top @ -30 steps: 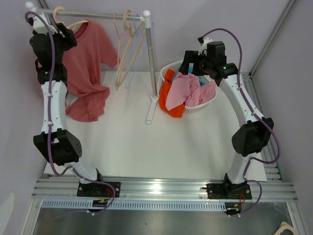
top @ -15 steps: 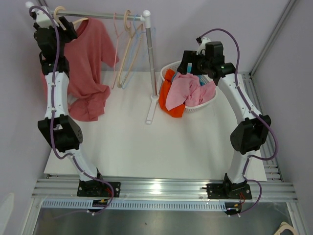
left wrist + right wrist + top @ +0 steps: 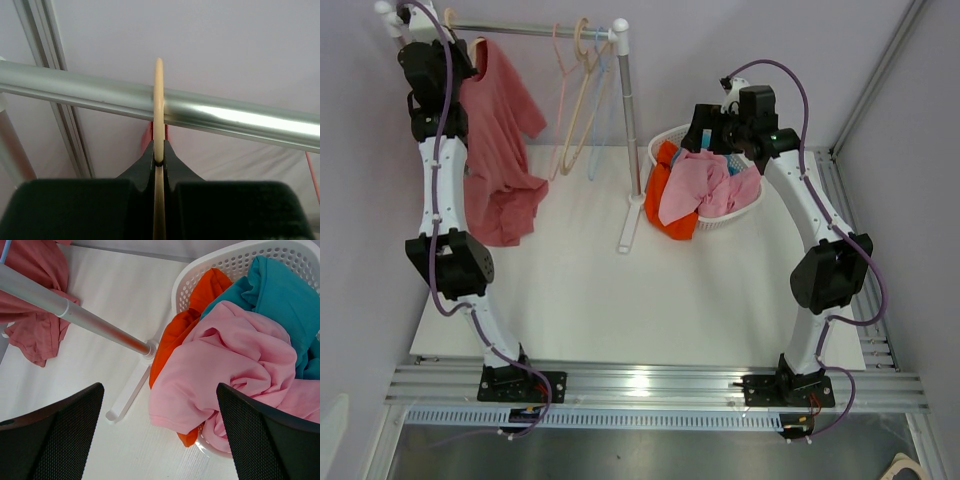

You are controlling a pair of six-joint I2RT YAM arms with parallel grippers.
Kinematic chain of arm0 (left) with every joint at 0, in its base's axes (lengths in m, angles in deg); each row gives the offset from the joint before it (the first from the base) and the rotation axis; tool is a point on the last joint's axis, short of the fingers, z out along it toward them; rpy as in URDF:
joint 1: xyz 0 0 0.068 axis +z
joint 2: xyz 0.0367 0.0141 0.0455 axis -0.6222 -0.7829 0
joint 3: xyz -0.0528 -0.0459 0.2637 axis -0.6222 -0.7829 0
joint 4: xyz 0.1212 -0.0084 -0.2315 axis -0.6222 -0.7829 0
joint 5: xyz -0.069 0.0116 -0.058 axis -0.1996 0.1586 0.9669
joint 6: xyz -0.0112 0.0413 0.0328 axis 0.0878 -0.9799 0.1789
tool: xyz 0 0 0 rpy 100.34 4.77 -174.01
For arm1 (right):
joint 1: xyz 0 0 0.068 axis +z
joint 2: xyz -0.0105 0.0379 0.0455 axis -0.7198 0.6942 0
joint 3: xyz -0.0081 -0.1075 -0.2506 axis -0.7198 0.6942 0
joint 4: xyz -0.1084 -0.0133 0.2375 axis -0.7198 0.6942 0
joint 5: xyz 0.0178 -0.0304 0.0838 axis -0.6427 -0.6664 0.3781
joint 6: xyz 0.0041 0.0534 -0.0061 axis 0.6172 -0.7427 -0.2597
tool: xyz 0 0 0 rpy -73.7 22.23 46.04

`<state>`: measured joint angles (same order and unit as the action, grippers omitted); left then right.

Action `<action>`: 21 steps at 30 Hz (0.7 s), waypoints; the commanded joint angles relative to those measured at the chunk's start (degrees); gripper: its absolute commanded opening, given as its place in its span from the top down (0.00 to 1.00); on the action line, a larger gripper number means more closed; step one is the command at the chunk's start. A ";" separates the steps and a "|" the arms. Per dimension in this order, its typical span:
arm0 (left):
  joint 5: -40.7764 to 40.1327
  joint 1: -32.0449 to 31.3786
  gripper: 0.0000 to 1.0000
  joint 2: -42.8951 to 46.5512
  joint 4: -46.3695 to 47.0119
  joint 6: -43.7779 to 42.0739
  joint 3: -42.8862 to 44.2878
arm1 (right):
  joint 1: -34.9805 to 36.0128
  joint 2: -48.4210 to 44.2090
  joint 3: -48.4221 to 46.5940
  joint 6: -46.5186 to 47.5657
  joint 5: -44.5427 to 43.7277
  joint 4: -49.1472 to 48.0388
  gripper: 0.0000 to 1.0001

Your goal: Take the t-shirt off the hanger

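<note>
The left fingers [image 3: 149, 167] are pressed together on the cream hook of the hanger [image 3: 158, 100], pinching it just below the point where it curves over the clothes rack's silver rail [image 3: 225, 112]. The hook sits on the rail, and a sliver of red cloth shows behind it, under the rail. From above, the left arm [image 3: 435, 190] stretches straight up to the left end of the rail.

The salmon-red t-shirt [image 3: 500, 150] is on that hanger at the left end of the rack. It hangs beside the arm, with one sleeve pointing toward the middle of the rail. Its lower part is bunched where it meets the table [image 3: 620, 300] below the rack's left end.

A few bare hangers [image 3: 575, 90], pink, cream and pale blue, hang close together near the right end of the rail, well apart from the shirt. The rack's right post [image 3: 630, 130] comes down to a white foot [image 3: 625, 240] on the table.

The right fingers [image 3: 60, 440] are spread wide and hold nothing. They hover above the near rim of a white perforated laundry basket [image 3: 665, 140], just right of the rack's right post. The basket holds a pink garment [image 3: 230, 365], an orange one [image 3: 200, 295] and a teal one [image 3: 280, 285]. The pink and orange ones spill over the rim toward the rack's foot.
</note>
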<state>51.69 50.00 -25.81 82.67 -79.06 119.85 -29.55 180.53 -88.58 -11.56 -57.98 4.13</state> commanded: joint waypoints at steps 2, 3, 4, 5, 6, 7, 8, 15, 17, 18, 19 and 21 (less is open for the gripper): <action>-0.35 -1.68 0.99 4.22 0.33 -0.85 0.39 | -0.14 -2.77 0.31 -0.91 1.15 -1.84 0.01; -0.26 -1.77 0.99 5.01 -0.28 -0.14 0.83 | -0.06 -2.86 0.75 -0.99 1.24 -1.93 0.00; -0.26 -1.86 0.99 5.36 -1.59 0.56 1.53 | -0.06 -3.12 0.84 -1.08 1.24 -1.84 0.00; -0.26 -2.30 0.99 5.72 -2.30 1.78 1.89 | 0.03 -3.47 1.10 -1.08 1.41 -1.84 0.01; -0.44 -2.48 0.99 6.41 -2.83 2.14 2.15 | 0.03 -3.74 1.54 -1.08 1.50 -1.84 0.01; -0.61 -2.91 0.99 6.86 -3.10 2.50 2.50 | 0.12 -4.09 1.81 -1.00 1.59 -1.84 0.01; -0.70 -3.00 0.99 7.30 -2.75 3.54 2.24 | 0.21 -4.44 2.07 -1.00 1.59 -1.84 0.01; -5.36 -3.36 0.99 10.81 -1.70 10.32 0.32 | 0.56 -7.96 4.79 -1.35 1.85 -2.02 0.01; -3.00 -3.36 0.99 12.39 0.67 9.62 -1.35 | 0.91 -9.01 5.41 -1.26 1.68 -1.67 0.00; -2.55 -3.36 0.99 12.92 1.29 9.62 -1.54 | 1.00 -9.45 5.67 -1.17 1.59 -1.58 0.00; -1.68 -3.36 0.99 13.27 1.73 9.79 -1.80 | 1.26 -10.15 6.02 -1.17 1.33 -1.66 0.01; -0.79 -3.36 0.99 15.03 3.65 10.23 -4.25 | 1.44 -10.59 6.99 -1.35 1.32 -1.84 0.00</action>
<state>49.35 46.86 -16.47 78.15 -71.32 116.75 -28.80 173.17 -82.36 -12.41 -57.11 3.74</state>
